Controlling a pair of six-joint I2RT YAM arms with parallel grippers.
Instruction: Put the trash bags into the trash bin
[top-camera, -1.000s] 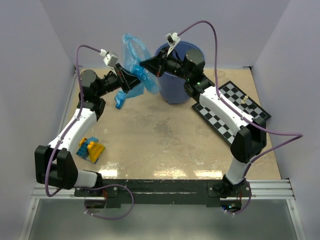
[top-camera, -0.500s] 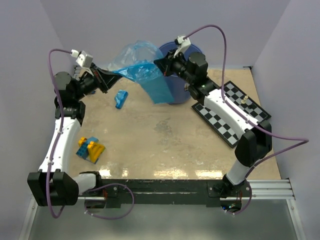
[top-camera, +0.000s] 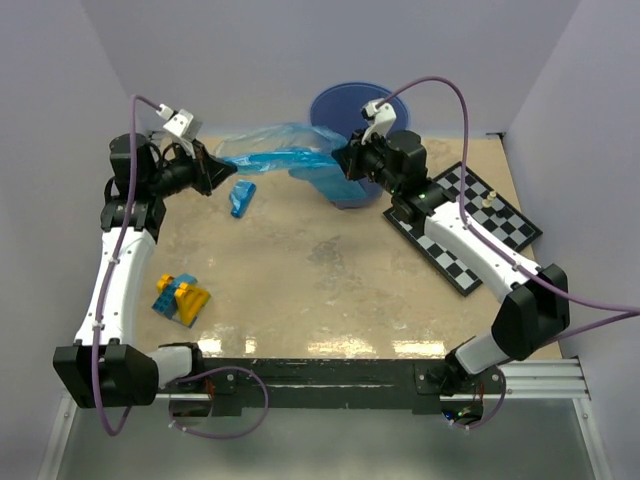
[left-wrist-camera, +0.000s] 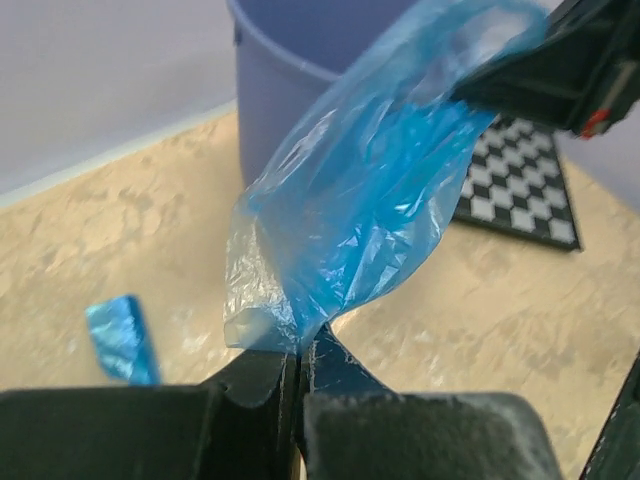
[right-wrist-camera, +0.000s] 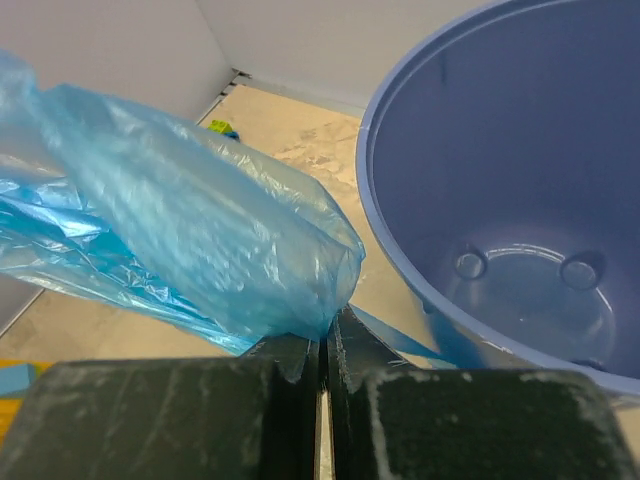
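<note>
Bag (top-camera: 283, 162) hangs stretched beside the bin (top-camera: 322, 98). We note left gripper (top-camera: 217, 166) and right gripper (top-camera: 341, 160) — each clamped on one end.

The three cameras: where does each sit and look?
Top external: high behind the bases, looking down; both arms, left gripper and right gripper holding the trash bag.
Left wrist: on the left arm, facing the trash bin; own fingers below.
Right wrist: looks into the bin; own fingers below.
Both wrists share bag and bin.
</note>
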